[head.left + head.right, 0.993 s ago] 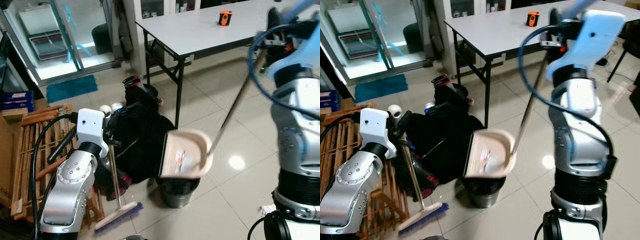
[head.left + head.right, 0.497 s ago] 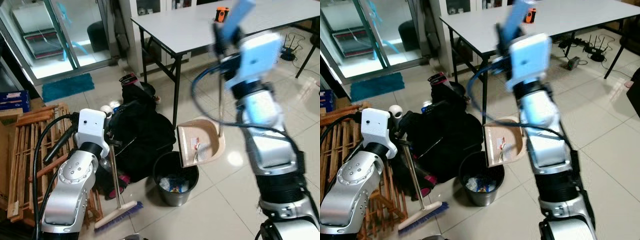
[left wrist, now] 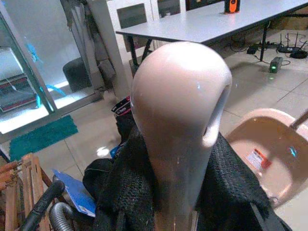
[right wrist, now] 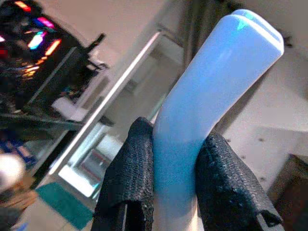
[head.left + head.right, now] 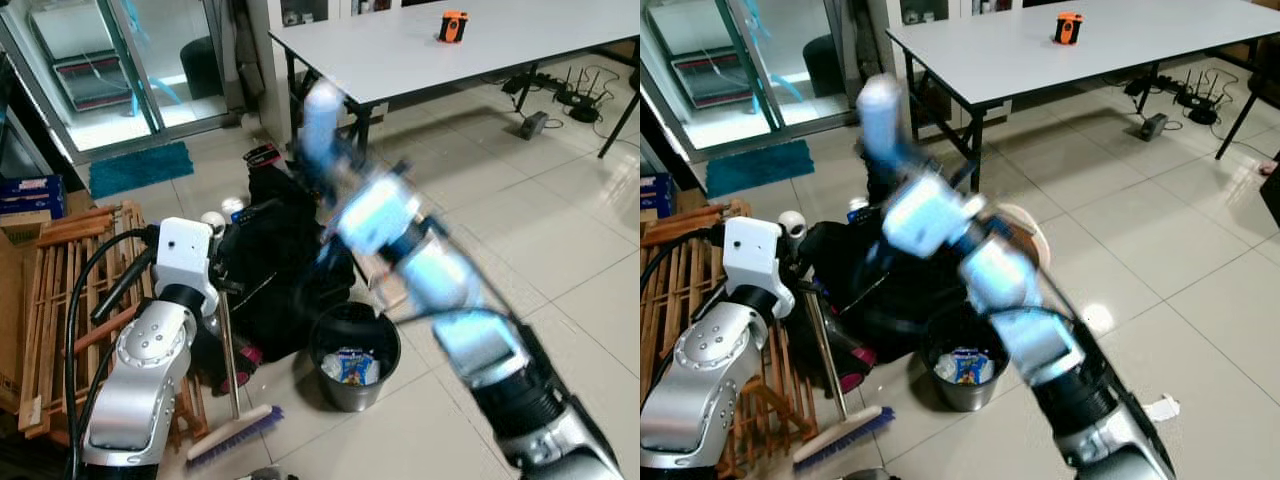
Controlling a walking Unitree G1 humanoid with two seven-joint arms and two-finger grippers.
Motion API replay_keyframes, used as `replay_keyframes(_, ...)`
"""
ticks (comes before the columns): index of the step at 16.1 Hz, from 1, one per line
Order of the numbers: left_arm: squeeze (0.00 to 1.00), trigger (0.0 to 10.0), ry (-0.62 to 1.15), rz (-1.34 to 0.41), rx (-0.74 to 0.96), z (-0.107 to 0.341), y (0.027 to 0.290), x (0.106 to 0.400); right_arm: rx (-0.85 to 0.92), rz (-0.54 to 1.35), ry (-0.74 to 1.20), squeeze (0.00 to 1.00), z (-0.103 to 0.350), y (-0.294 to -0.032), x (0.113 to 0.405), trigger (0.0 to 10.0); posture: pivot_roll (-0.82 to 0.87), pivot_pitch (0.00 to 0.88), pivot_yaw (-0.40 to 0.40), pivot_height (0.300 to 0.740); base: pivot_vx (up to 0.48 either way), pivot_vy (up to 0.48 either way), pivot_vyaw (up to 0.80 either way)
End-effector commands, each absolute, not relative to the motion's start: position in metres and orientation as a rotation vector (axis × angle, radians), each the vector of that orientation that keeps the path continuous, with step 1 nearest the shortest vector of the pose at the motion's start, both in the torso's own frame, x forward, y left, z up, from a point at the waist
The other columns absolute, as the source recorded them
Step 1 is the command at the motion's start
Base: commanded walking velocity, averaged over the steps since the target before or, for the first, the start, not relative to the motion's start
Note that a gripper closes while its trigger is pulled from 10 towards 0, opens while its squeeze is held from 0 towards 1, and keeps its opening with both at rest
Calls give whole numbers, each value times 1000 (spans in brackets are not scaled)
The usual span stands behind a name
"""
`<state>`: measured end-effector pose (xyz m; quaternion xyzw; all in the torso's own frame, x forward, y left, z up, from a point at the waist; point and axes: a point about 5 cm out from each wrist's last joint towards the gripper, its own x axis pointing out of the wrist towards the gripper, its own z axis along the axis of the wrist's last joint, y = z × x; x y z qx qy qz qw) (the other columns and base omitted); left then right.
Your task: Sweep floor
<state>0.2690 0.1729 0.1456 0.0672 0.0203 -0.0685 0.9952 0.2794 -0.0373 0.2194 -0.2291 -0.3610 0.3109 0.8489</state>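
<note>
The right end effector (image 4: 175,190) is closed on the pale blue handle (image 4: 211,96) of the dustpan; both black fingers (image 4: 126,178) press on its sides. The arm crosses the middle of the scene and is strongly blurred, so it moves fast. The dustpan (image 3: 269,149) itself hangs in the air just right of the black bag (image 5: 280,270), with a small scrap and a label inside.

The left end effector (image 3: 183,187) is closed on the beige top of the broom handle (image 3: 180,115). The broom (image 5: 235,435) stands almost upright on the near left, and its bristle head rests on the tiles beside the wooden rack (image 5: 60,290). The bin (image 5: 353,355) stands near the middle with coloured rubbish in it. At the back, the counter (image 5: 400,50) carries an orange object (image 5: 452,25).

I judge that the fast swing can throw the remaining scrap back on the floor, or knock the dustpan against the bin and tip it over. The broom pole can also slip, because only its top is held.

One second ago the dustpan was tilted over the bin and hid its opening. Now the bin is uncovered, and the right arm has swung from the right side toward the left.
</note>
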Motion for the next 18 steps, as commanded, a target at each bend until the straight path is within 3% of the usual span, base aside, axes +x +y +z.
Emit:
replay_keyframes(1,0,10000,8,-149,152,153,171,270,-515,681,-818,0,223,-32,275,10000,14,0,69,740,0,0,0)
replay_keyframes(4,0,10000,9,-152,154,153,171,271,-565,666,-830,0,218,-34,275,10000,10,0,68,740,0,0,0)
replay_keyframes(7,0,10000,12,-159,158,152,170,271,-563,498,-823,0,231,-58,288,10000,6,0,65,740,0,0,0)
replay_keyframes(9,0,10000,15,-185,153,149,165,274,-462,158,-669,0,249,-121,308,10000,-16,0,67,740,0,0,0)
replay_keyframes(13,0,10000,14,-231,176,146,157,272,-335,-37,-419,0,222,-172,303,10000,-28,0,67,740,0,0,0)
replay_keyframes(18,0,10000,18,-245,194,144,156,270,-326,-45,-287,0,202,-175,294,10000,-25,3,60,740,0,-227,0)
